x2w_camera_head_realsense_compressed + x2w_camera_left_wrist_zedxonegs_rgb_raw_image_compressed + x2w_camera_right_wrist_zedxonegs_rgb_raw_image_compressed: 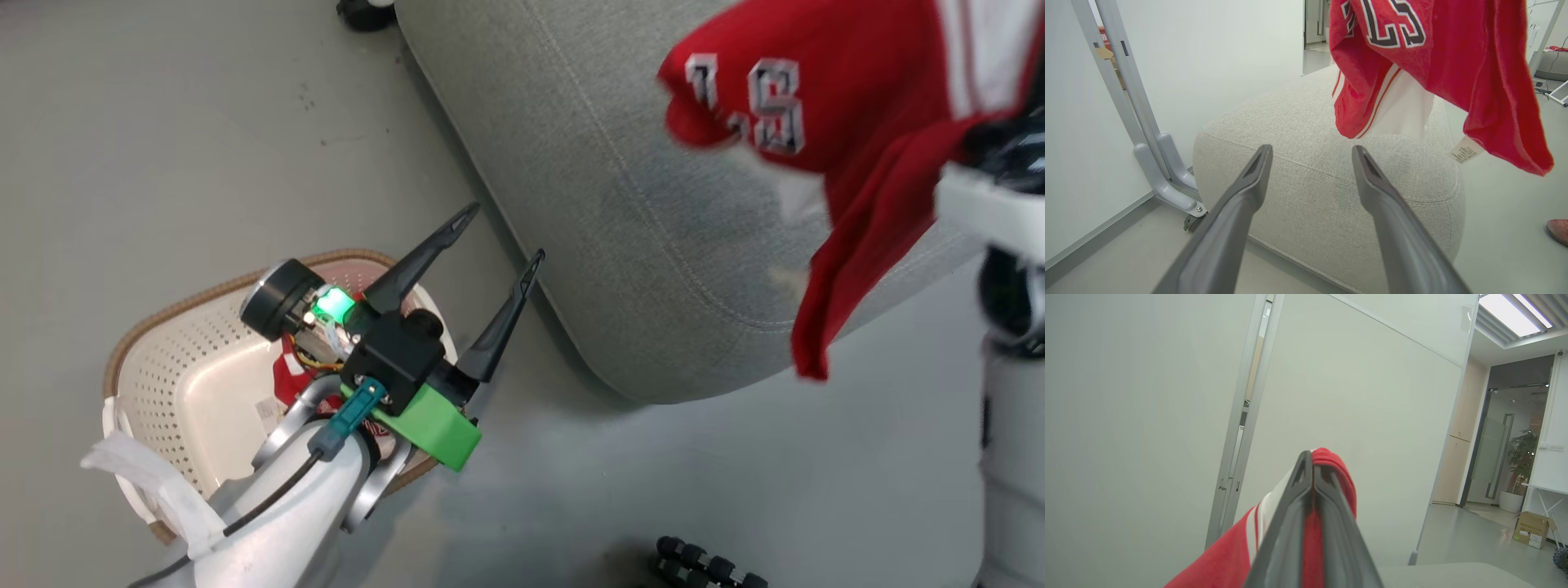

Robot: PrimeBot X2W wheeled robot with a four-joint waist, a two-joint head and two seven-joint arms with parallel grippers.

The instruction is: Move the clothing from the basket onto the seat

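Observation:
A red garment with white lettering [833, 122] hangs in the air above the grey seat [620, 204], pinched in my shut right gripper [1310, 465]; red and white cloth [1331, 465] drapes over the fingers. In the left wrist view the same garment [1437, 69] dangles over the seat [1310, 163], a white tag hanging from it. My left gripper [502, 233] stands open and empty over the floor between the cream basket [163, 367] and the seat, its fingers [1253, 179] pointing at the cushion's side. More red clothing [290, 376] lies in the basket, mostly hidden by my left arm.
A white partition wall with a grey wheeled frame [1163, 179] stands left of the seat. A shoe [1557, 230] shows on the floor at the right. Dark ribbed objects [702, 563] lie on the floor near my base. A cardboard box [1533, 528] sits down the corridor.

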